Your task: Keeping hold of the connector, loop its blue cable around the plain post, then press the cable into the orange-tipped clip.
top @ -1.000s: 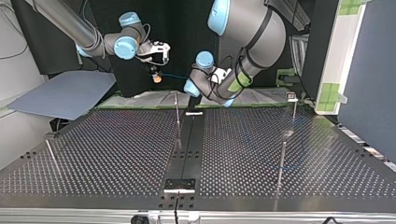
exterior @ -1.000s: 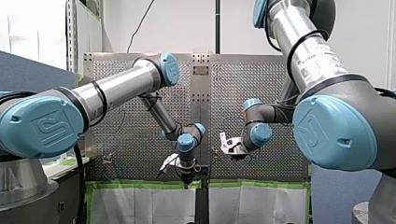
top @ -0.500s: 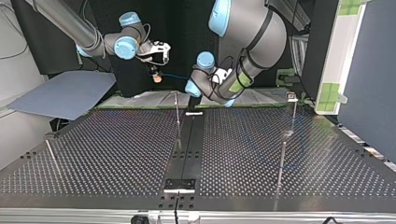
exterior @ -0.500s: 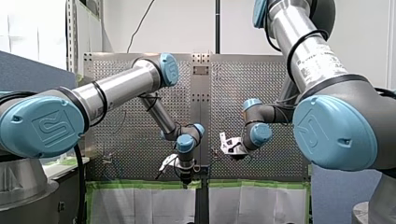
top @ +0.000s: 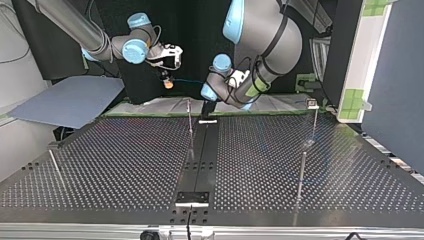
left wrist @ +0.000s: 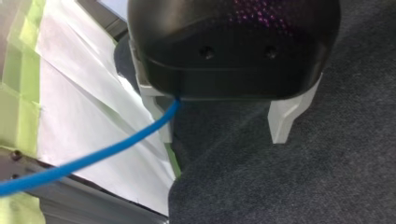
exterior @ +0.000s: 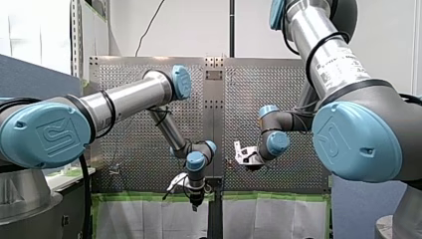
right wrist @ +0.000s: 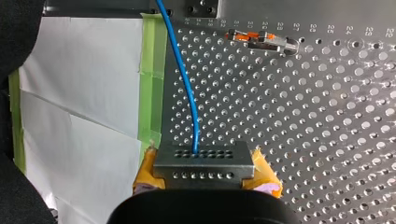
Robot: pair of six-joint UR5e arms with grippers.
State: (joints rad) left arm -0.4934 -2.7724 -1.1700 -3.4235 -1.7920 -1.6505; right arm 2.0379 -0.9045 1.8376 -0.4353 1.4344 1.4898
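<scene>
In the right wrist view my right gripper (right wrist: 205, 179), with yellow pads, is shut on a perforated metal connector (right wrist: 204, 161). The blue cable (right wrist: 184, 79) leaves the connector and runs ahead over the perforated plate. An orange-tipped clip (right wrist: 257, 39) sits further ahead, off to one side of the cable. In the top view my right gripper (top: 167, 81) hangs above the table's far edge, and the cable (top: 187, 81) spans across to my left gripper (top: 206, 109). My left gripper (left wrist: 222, 126) is open, with the cable (left wrist: 107, 149) passing close by one white finger (left wrist: 159, 116).
A thin metal post (top: 190, 120) rises just beside my left gripper in the top view. More posts (top: 301, 172) stand at that view's right and left (top: 54, 167). White paper edged with green tape (exterior: 149, 216) lies beyond the plate's edge.
My left gripper has dropped lower and a little to the left in the front view, out over the white paper. My right arm has stayed still with the connector.
</scene>
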